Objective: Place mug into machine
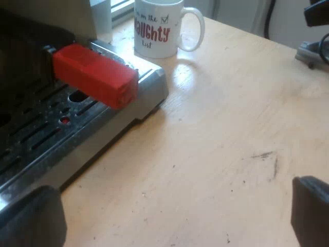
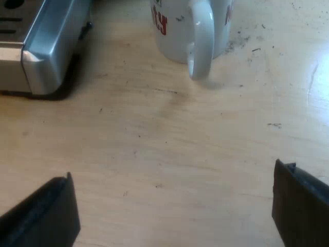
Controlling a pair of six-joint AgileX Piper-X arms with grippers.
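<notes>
A white mug (image 1: 159, 28) with red lettering stands upright on the wooden table beside the corner of the espresso machine's drip tray (image 1: 149, 95). The holder's red handle end (image 1: 95, 74) sticks out over the slotted tray. My left gripper (image 1: 175, 218) is open, hovering above the table at the tray's edge with nothing between its fingers. In the right wrist view the mug (image 2: 177, 31) shows with its handle (image 2: 200, 43) turned towards my right gripper (image 2: 175, 211), which is open and a short way off from the mug, over bare wood.
The wooden table (image 1: 231, 134) stretches out beyond the machine. The metal corner of the drip tray (image 2: 46, 51) lies close to the mug. A grey base with dark cables (image 1: 313, 49) sits at the table's far edge.
</notes>
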